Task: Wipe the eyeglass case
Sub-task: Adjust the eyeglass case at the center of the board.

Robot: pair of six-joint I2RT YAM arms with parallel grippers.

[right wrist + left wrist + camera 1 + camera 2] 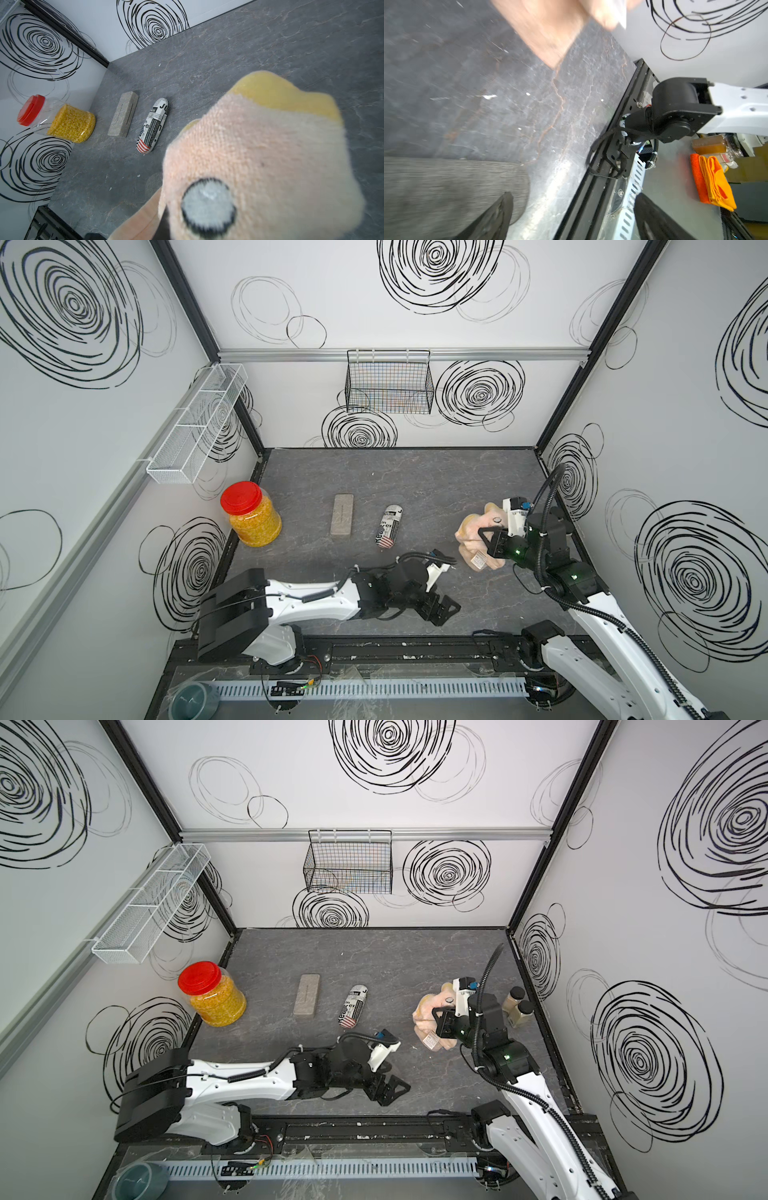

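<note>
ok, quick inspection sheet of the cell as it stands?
Surface: grey stone-look tabletop, a few white specks.
Job's things: printed eyeglass case and grey case lie side by side, apart, neither arm touching them; peach plush toy held.
Clutter: red-lidded jar by the left wall; two dark-capped bottles by the right wall.
Grippers: right gripper shut on the plush toy; left gripper open, empty.
Cables: black conduit arcs over the right arm.
Surroundings: wire basket, white mesh shelf on the walls.
</note>
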